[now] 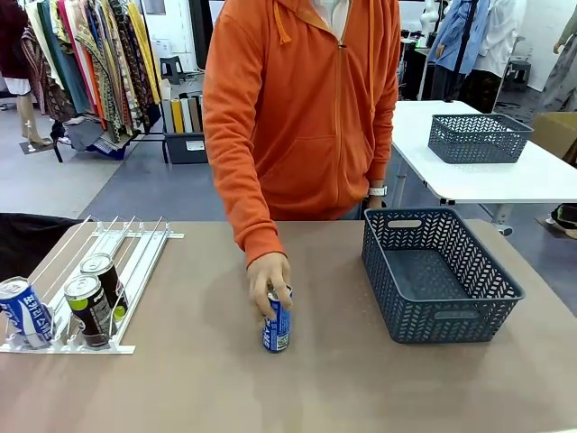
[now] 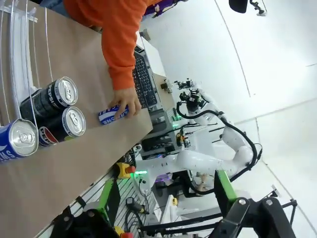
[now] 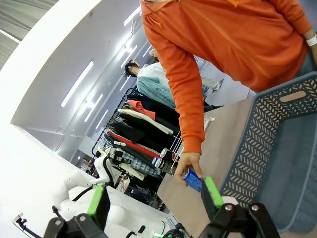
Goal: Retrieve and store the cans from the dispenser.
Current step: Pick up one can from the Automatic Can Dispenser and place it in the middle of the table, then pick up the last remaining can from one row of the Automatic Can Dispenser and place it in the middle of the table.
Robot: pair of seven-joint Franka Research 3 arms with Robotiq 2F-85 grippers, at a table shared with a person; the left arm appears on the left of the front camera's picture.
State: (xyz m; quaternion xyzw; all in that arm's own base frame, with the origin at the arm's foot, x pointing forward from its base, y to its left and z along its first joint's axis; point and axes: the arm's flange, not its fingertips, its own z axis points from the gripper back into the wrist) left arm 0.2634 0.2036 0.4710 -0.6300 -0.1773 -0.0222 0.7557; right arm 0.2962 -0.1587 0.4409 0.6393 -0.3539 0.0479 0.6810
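Observation:
The white dispenser [image 1: 135, 262] lies at the table's left with three cans at its front end: a blue-and-white can [image 1: 25, 311] and two dark cans [image 1: 88, 311], [image 1: 104, 278]. The person's hand [image 1: 269, 271] rests on top of another blue-and-white can [image 1: 277, 327] standing upright mid-table. In the left wrist view, my left gripper [image 2: 166, 181] is open and empty, away from the table, with the dispenser's cans [image 2: 64, 126] and the held can [image 2: 111, 115] farther off. Open and empty too, my right gripper [image 3: 156, 198] looks toward the person's can [image 3: 193, 179].
A dark grey lattice basket [image 1: 442, 311] stands empty at the table's right, also in the right wrist view [image 3: 262, 144]. A second grey basket [image 1: 478, 137] sits on a white table behind. The person in an orange hoodie stands at the far edge.

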